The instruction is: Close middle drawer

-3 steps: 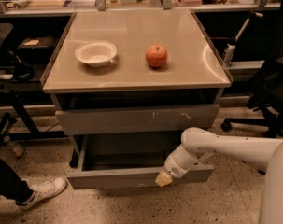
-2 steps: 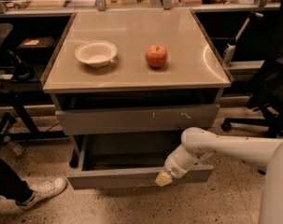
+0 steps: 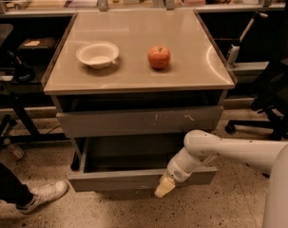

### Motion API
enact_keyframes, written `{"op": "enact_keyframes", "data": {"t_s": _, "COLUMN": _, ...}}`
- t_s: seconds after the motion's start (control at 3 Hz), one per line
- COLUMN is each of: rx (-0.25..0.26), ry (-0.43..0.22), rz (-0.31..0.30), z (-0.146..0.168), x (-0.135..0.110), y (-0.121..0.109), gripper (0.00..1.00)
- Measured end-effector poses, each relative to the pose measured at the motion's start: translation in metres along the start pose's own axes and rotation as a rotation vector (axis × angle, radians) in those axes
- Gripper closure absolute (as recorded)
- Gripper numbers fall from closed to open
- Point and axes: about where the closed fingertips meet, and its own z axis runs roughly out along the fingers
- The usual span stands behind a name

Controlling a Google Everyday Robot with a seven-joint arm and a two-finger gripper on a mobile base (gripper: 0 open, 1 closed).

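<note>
Nearest, over open speckled floor [image 3: 134,210], the gripper [image 3: 164,187], open or closed I cannot tell, meets the plain grey front of the middle drawer [image 3: 115,179], pulled out low beneath a scratched drawer front [image 3: 134,121], with a white bowl [image 3: 97,55] and an apple [image 3: 159,57] apart on the cabinet top [image 3: 134,77] beyond.

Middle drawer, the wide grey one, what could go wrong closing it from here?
The gripper sits right of centre against the wide grey middle drawer, so an uneven push could skew and jam it. Its tip hangs at the panel's lower edge and might slip under. A jolt could roll the red apple.
</note>
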Motion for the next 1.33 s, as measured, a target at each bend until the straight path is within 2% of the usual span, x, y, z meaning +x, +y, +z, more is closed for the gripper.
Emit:
{"op": "enact_keyframes", "data": {"t_s": 0.33, "rx": 0.0, "ry": 0.0, "rz": 0.0, "z": 0.0001, "x": 0.0, "y": 0.0, "gripper": 0.0}}
{"op": "enact_keyframes", "data": {"t_s": 0.67, "rx": 0.0, "ry": 0.0, "rz": 0.0, "z": 0.0001, "x": 0.0, "y": 0.0, "gripper": 0.0}}
{"op": "enact_keyframes", "data": {"t_s": 1.0, "rx": 0.0, "ry": 0.0, "rz": 0.0, "z": 0.0001, "x": 0.0, "y": 0.0, "gripper": 0.18}}
{"op": "enact_keyframes", "data": {"t_s": 1.33, "rx": 0.0, "ry": 0.0, "rz": 0.0, "z": 0.0001, "x": 0.0, "y": 0.0001, "gripper": 0.41}}
